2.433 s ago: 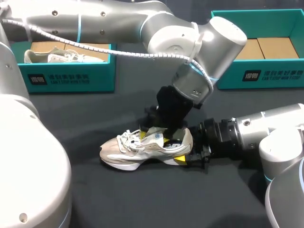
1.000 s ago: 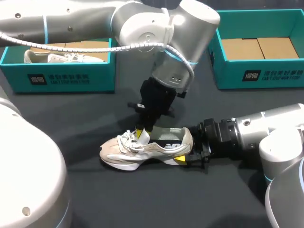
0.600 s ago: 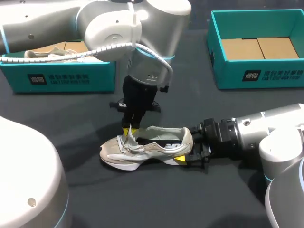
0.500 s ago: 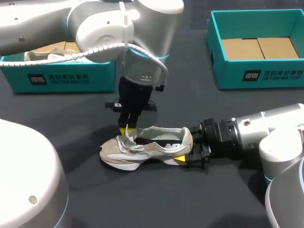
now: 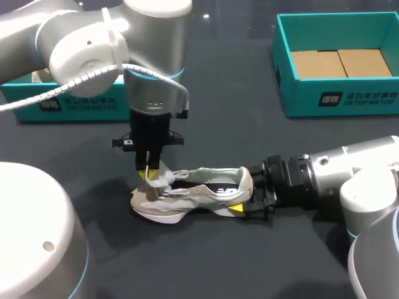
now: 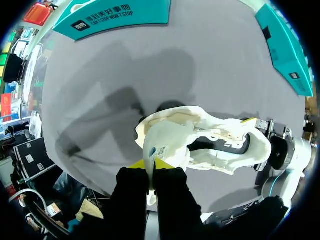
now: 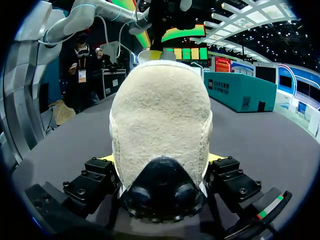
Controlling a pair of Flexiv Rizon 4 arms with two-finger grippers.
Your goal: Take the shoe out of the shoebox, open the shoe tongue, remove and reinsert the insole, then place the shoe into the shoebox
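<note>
Cream and white shoe [image 5: 199, 190], teal shoebox [image 5: 349, 98], dark grey table [image 5: 206, 261]

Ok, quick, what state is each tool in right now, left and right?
Left tool: closed on the tongue of the shoe.
Right tool: closed on the shoe's heel.

A robot test station rather than any home or shop: a left arm [image 5: 93, 43] and a right arm [image 5: 355, 165] over a dark-covered table [image 5: 206, 261] bearing one teal shoebox [image 5: 78, 104] and a second shoebox [image 5: 340, 96].
</note>
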